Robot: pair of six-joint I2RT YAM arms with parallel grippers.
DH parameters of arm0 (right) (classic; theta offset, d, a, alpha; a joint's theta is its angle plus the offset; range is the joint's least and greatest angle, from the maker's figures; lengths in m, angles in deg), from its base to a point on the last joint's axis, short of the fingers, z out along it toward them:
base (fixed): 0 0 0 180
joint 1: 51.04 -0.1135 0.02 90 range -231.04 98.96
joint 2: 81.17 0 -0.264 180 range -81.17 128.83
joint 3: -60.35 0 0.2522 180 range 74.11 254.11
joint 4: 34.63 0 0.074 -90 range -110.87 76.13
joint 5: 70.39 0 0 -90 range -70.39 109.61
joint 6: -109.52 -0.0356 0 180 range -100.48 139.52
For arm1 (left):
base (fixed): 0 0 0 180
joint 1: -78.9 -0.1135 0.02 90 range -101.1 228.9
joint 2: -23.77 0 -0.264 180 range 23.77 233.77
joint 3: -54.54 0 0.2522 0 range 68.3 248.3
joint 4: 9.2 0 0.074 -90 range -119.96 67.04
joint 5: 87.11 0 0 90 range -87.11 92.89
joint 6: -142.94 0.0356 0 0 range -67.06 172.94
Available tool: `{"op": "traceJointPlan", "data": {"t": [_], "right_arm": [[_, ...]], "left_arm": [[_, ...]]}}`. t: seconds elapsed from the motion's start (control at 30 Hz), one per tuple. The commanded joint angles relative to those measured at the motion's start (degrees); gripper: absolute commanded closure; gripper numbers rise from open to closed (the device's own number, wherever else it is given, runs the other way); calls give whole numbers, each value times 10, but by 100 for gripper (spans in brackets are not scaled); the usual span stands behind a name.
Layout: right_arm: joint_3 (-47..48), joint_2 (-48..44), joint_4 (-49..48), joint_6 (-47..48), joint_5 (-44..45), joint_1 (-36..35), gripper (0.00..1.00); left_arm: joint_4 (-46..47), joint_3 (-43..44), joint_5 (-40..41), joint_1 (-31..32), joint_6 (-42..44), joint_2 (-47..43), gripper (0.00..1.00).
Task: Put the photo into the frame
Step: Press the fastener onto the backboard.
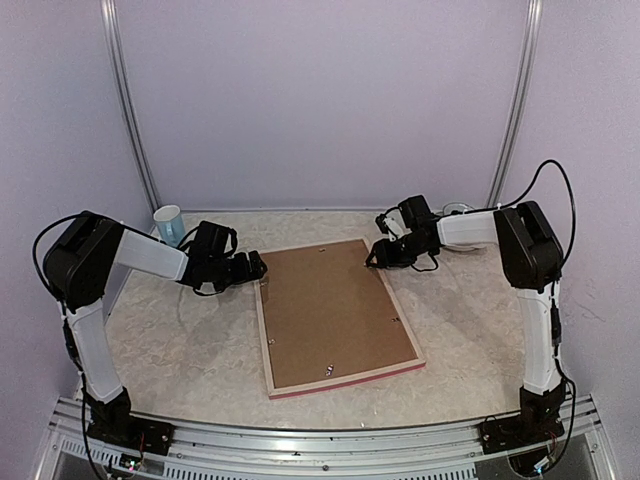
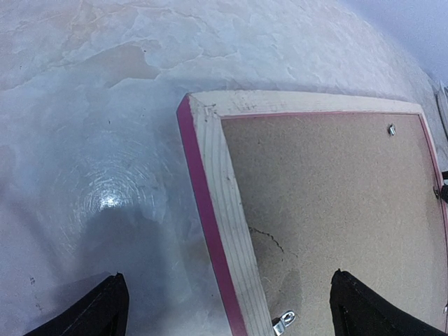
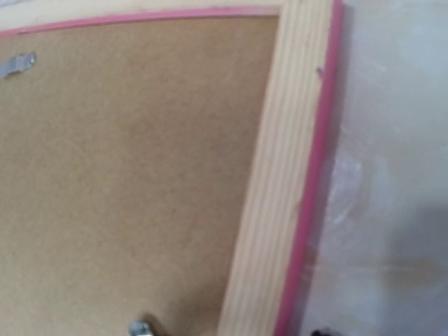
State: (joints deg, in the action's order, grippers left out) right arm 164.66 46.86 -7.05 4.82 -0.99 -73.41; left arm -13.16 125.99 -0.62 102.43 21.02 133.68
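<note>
A pale cup [image 1: 168,225] stands at the far left of the marbled tabletop [image 1: 170,340], near the wall.

Just right of it, the left gripper [image 1: 255,268] sits at the far-left corner of the frame [image 1: 345,379]. Its jaws are spread wide and hold nothing. In the left wrist view, one finger is over the bare tabletop and the other over the board, so they straddle the left rail.

The frame lies flat and face down in the middle of the tabletop, with its pale wood back up and pink showing along its outer edges. A brown backing board [image 1: 330,310] fills its opening. Small metal tabs [image 2: 283,322] sit along the inner edge of the rails. Whether each is turned over the board is too small to tell.

The right gripper [image 1: 382,255] is at the frame's far-right corner. Its jaws are about half open, but its fingers are out of the right wrist view, so I cannot tell whether it touches the frame.

The photo is not in view anywhere. With the board already seated, the photo is probably beneath it and the task is near its end. At most, fastening tabs and turning the frame face up may be left. If the photo is not inside, the board must come out first.

No brand, label or writing can be read.
</note>
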Motion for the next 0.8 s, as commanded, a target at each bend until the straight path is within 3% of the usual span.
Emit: {"op": "traceJointPlan", "data": {"t": [0.0,0.77], "right_arm": [[4,1,21,-3,0,3,48],[56,34,74,29,33,-24,45]], "left_arm": [[-21,1,-15,-3,-9,18,1],[-18,2,-22,-4,-11,24,1]]}}
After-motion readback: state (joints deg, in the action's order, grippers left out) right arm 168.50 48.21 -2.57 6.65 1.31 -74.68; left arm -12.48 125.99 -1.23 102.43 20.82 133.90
